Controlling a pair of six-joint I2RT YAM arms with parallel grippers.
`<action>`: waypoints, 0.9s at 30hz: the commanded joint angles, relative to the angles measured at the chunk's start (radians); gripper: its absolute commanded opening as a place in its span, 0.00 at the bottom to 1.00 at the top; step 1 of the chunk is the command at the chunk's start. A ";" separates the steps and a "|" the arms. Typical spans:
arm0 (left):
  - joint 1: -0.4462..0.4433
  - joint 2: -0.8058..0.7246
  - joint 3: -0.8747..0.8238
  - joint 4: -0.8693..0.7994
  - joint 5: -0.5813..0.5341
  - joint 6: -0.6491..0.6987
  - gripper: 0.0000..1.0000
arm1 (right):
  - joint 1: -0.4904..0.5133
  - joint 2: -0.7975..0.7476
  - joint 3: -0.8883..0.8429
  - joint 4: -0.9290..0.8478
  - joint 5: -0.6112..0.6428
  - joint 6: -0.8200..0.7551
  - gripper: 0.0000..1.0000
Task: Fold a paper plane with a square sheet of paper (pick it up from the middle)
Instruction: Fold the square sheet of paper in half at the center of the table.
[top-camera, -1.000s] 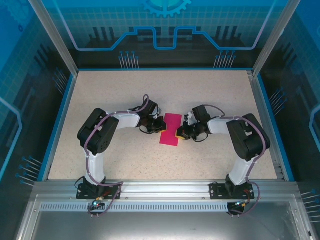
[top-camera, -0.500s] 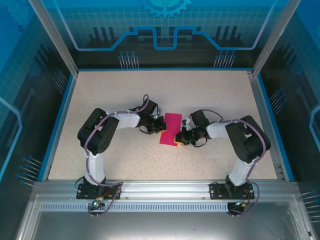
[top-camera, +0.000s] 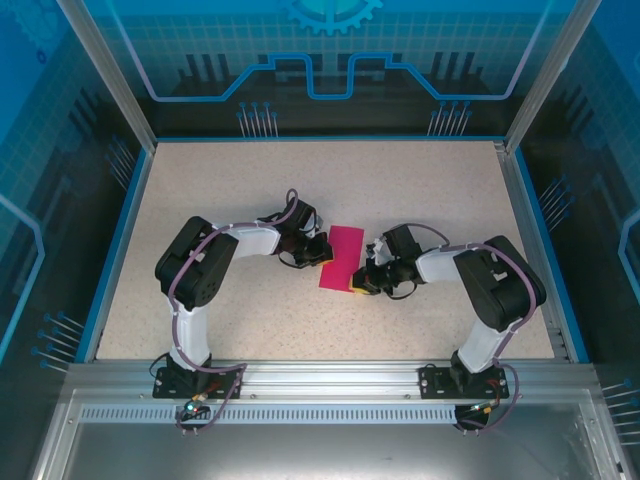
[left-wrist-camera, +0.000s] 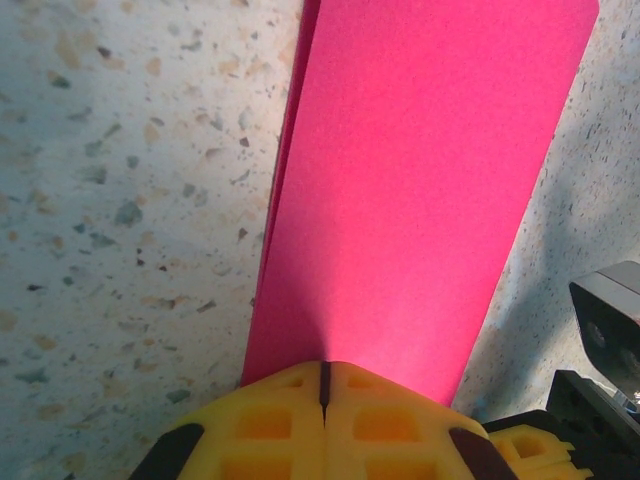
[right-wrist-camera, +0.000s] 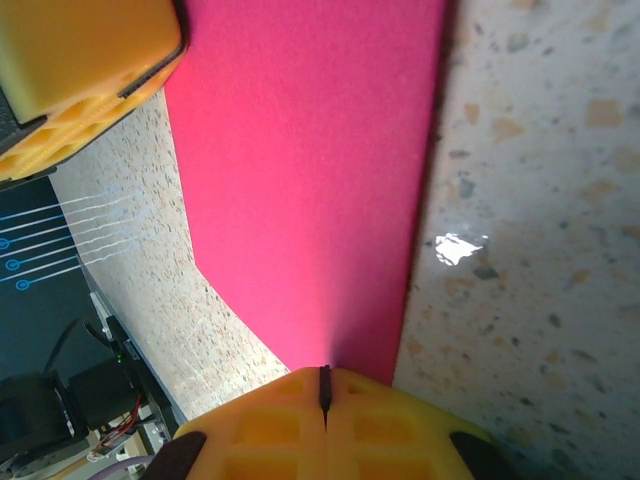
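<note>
At the middle of the speckled table, between the two arms, the square sheet of paper shows as a narrow magenta-pink rectangle, its long sides running away from the arm bases and leaning a little to the right. The left gripper meets the paper at its left long edge, about halfway along. The right gripper meets it at the near right corner, so the two claws sit on opposite sides of the strip, close to each other but apart. In the left wrist view the left gripper is shut and presses down on top of the paper: its yellow fingers press together with only a thin dark seam between them, and the pink sheet runs on beneath them. Along the paper's left side a second layer peeks out beneath the top one, so the sheet lies doubled over. A soft shadow falls on the table along its right side. In the right wrist view the right gripper is likewise shut and pressing on top of the paper, fingers pressed flush. The left gripper's yellow finger appears at the upper left corner, at the paper's far edge.
</note>
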 joint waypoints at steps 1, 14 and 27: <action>-0.009 0.051 -0.042 -0.151 -0.082 0.017 0.00 | 0.020 0.005 -0.012 -0.035 0.024 -0.003 0.00; -0.010 0.047 -0.047 -0.150 -0.082 0.019 0.00 | -0.127 0.088 0.357 -0.223 0.073 -0.088 0.00; -0.009 0.047 -0.048 -0.150 -0.082 0.021 0.00 | -0.163 0.298 0.474 -0.212 0.064 -0.083 0.00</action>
